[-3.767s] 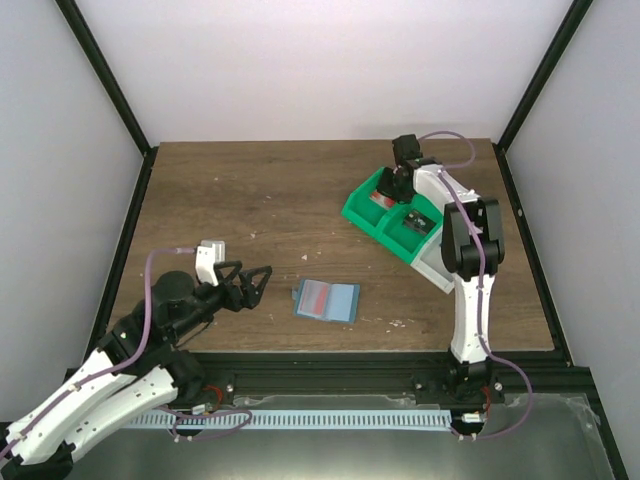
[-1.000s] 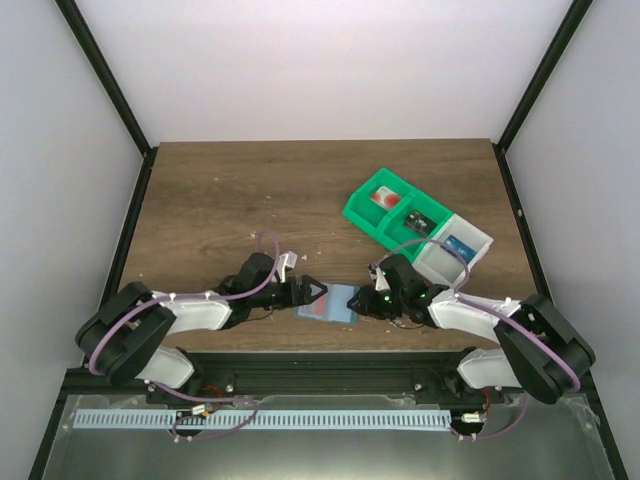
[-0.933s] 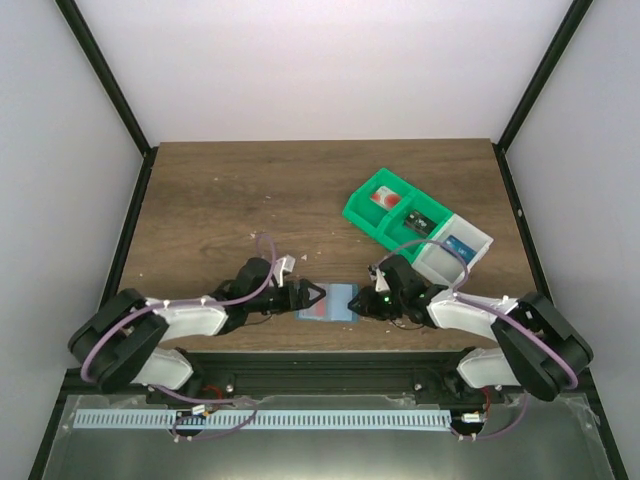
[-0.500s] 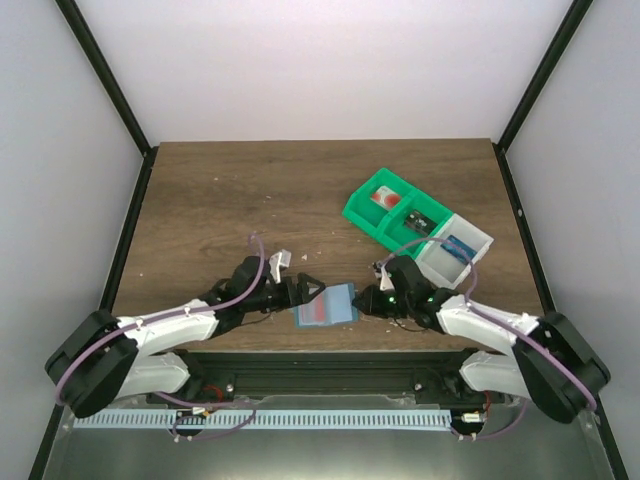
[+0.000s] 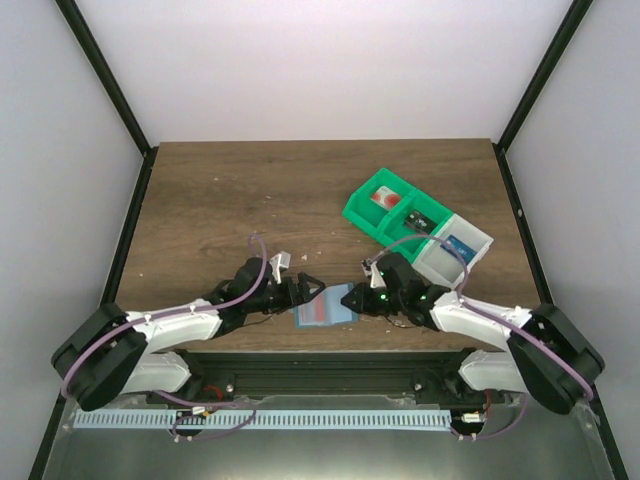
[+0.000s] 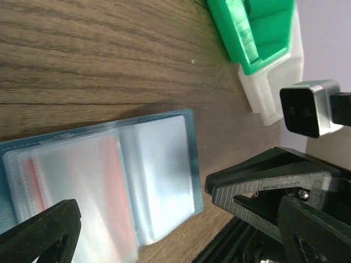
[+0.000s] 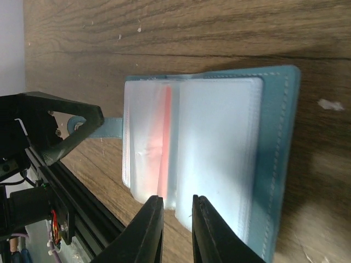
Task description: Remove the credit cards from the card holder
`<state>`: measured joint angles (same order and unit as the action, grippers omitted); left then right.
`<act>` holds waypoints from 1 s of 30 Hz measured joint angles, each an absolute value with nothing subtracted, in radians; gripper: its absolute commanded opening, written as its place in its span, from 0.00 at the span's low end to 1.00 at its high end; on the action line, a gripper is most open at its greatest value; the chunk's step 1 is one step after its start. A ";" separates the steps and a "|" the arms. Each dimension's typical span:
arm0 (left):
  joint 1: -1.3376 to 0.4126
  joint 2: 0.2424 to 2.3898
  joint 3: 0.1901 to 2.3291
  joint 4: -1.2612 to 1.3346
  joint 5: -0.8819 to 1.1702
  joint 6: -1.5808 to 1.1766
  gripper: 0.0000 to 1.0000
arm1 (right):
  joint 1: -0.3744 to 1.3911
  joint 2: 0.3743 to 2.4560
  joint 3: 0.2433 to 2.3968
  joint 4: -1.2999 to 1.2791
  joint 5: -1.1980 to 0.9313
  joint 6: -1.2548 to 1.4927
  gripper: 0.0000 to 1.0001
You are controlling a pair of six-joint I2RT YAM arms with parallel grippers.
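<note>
- While it lies open on the wooden table, close to the near edge, the card holder sits between the 2 grippers with its clear sleeve pockets facing up.
- A credit card with red on it shows through the sleeves beside the fold. How many cards are inside cannot be told.
- A narrow teal strap runs from the holder's left end toward the left arm's finger.
- The left gripper is spread wide and grasps nothing. 1 finger sits low at the holder's edge and the other is raised above the holder's left half.
- The right gripper has its 2 fingers drawn almost together, with only a thin slit between them. The tips hover above the holder's right half. They pinch neither a sleeve nor a card.
- A green bin and a white bin stand joined at the far right, well apart from the holder.
- 1 more credit card, pale with a red mark, lies in the green bin's farthest compartment.
</note>
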<state>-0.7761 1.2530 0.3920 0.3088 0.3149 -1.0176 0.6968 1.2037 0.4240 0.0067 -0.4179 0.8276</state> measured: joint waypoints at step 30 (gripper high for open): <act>-0.754 1.450 0.398 0.476 0.409 -1.041 0.99 | 0.737 1.412 0.410 0.167 -0.400 0.836 0.17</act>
<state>-0.7536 1.4498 0.3985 0.4759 0.4091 -1.0412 0.7368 1.4124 0.4095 0.1673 -0.4000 0.8364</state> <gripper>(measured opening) 0.987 0.170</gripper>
